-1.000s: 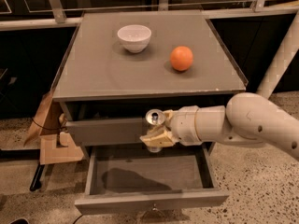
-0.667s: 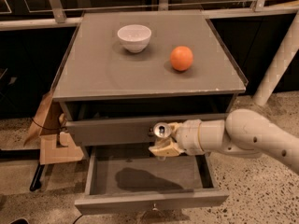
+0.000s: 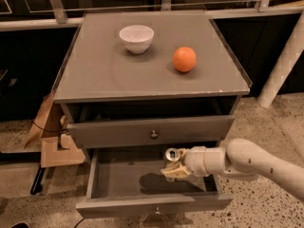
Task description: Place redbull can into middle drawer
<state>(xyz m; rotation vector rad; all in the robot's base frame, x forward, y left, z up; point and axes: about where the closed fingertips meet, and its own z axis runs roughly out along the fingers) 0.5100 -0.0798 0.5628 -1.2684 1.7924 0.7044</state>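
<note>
The redbull can (image 3: pixel 171 156) is tilted, long axis leaning toward the camera, its pull-tab top facing up. It sits inside the gripper (image 3: pixel 174 169), whose beige fingers are closed around the lower body, so only the upper end shows above them. Can and gripper hang over the right half of the open middle drawer (image 3: pixel 154 204), above its floor. The arm (image 3: pixel 247 161) reaches in almost level from the right, below the upper drawer (image 3: pixel 118 133).

You'll see a white bowl (image 3: pixel 136 38) and an orange (image 3: pixel 184 59) sitting apart on the grey cabinet top (image 3: pixel 95 75), with brown cardboard (image 3: pixel 53 152) on the floor (image 3: pixel 278 127) beside it.
</note>
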